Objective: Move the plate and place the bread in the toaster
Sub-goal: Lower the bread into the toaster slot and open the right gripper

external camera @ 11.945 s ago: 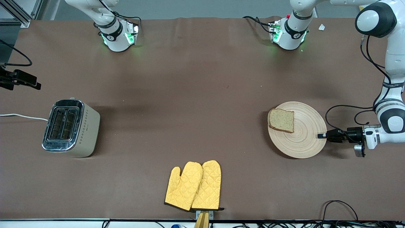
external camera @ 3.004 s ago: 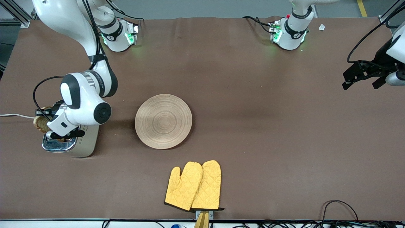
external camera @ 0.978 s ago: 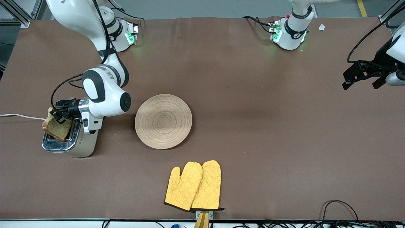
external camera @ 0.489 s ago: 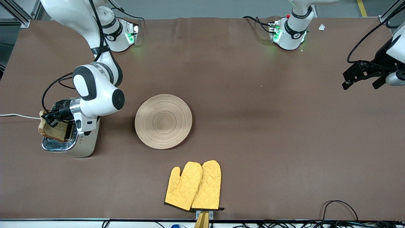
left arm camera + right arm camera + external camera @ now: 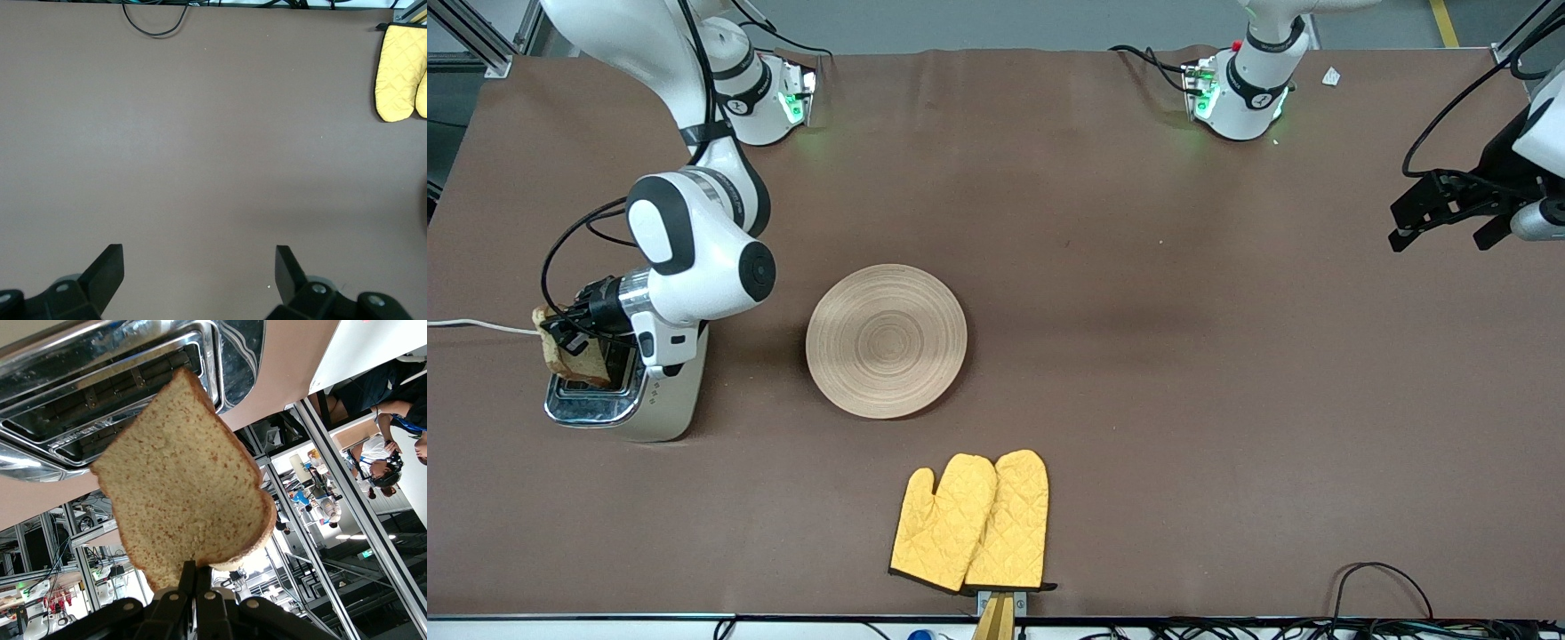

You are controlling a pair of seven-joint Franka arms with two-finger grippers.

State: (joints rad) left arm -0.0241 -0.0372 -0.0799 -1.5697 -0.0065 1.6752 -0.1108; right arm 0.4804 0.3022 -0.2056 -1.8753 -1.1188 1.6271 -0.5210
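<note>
Bread held over the toaster

The right gripper (image 5: 562, 340), jaws clamped on the bread (image 5: 565, 357), holds it over the toaster (image 5: 627, 391), at nine o'clock of the plate (image 5: 887, 340) mid-table. The left gripper (image 5: 1440, 206) waits, jaws wide.

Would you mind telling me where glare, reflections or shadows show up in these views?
Front view: even light, soft shadows beside the plate and toaster. Right wrist view: the toaster's chrome top mirrors bright streaks above the bread, and the room past it is washed out. Left wrist view: flat, glare-free brown table.
</note>
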